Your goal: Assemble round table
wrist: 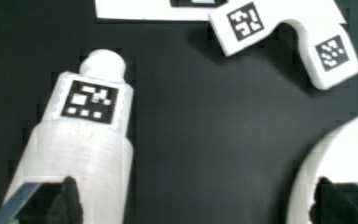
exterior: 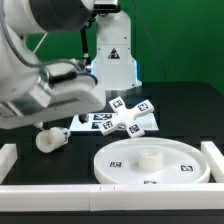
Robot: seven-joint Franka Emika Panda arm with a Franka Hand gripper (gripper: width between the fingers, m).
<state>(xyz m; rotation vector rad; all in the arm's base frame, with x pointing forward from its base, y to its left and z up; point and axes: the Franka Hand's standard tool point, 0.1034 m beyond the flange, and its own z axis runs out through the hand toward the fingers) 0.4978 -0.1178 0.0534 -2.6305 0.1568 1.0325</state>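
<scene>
The short white leg (wrist: 87, 135) lies on its side on the black table and carries a square tag; it also shows in the exterior view (exterior: 50, 140). The large round disc (exterior: 150, 162) with its central hub lies near the front; its rim shows in the wrist view (wrist: 345, 165). The cross-shaped base (exterior: 132, 114) lies behind it and also shows in the wrist view (wrist: 282, 35). My gripper (wrist: 194, 212) is open and empty above the table. One fingertip (wrist: 43, 205) stands over the leg's thick end, the other over the disc's rim. Bare table lies between the fingers.
The marker board (exterior: 92, 121) lies partly under the cross-shaped base, and its edge shows in the wrist view (wrist: 158, 8). White border rails run along the front (exterior: 110, 195), the exterior view's left (exterior: 8, 155) and right (exterior: 213, 160). My arm (exterior: 40, 70) fills the upper left of the exterior view.
</scene>
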